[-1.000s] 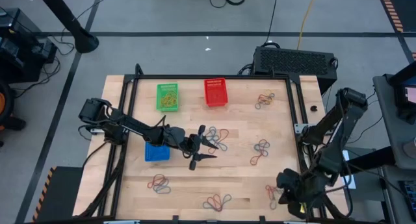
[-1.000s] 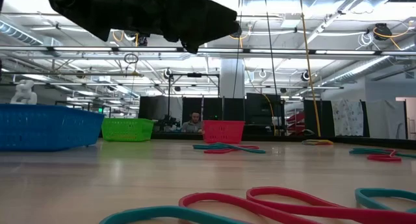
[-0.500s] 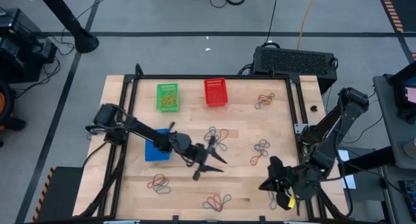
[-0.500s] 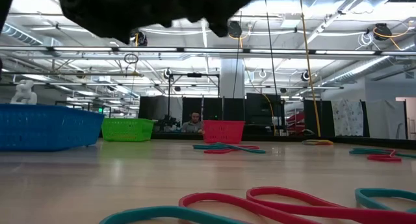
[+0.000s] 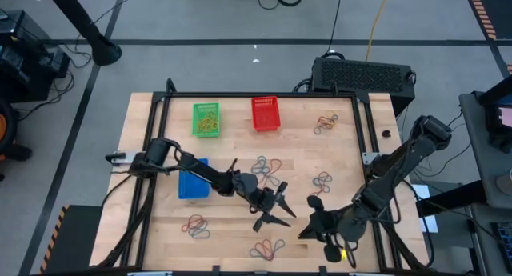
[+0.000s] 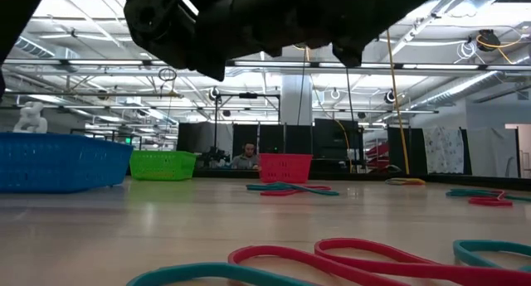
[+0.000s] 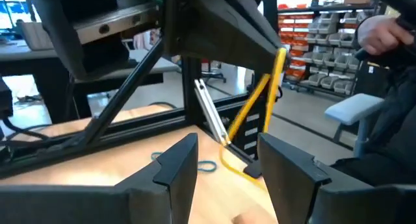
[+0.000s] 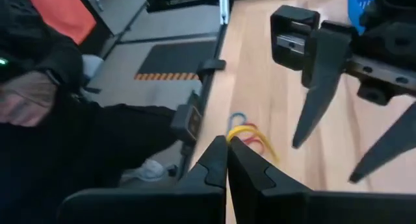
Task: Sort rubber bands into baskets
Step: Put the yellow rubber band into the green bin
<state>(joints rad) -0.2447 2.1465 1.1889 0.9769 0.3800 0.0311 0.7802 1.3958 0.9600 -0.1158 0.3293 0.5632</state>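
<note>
Three baskets stand on the wooden table: green (image 5: 206, 120) and red (image 5: 266, 114) at the far side, blue (image 5: 192, 184) at the left. Rubber bands lie in loose clusters, one mid-table (image 5: 268, 168), one to the right (image 5: 322, 181) and one by the near edge (image 5: 268, 248). My left gripper (image 5: 280, 212) hovers open over the table's middle, near side, with nothing between its fingers (image 7: 175, 165). My right gripper (image 5: 310, 220) faces it from the right, shut; it holds a yellow band between its fingers. A few bands (image 8: 247, 130) lie on the wood beyond its tips (image 8: 227, 156).
More bands lie at the far right (image 5: 326, 122) and the near left (image 5: 194, 224). A black frame (image 5: 364, 132) borders the table. A person's hand (image 8: 26, 97) shows beyond the near edge. Big bands (image 6: 332, 261) lie close before the low camera.
My left gripper has swung toward the table's right and near edges and dropped a little, staying open. My right gripper has come from the near right corner toward the table's left, turning as it went, and stayed shut. The two grippers now stand close together.
</note>
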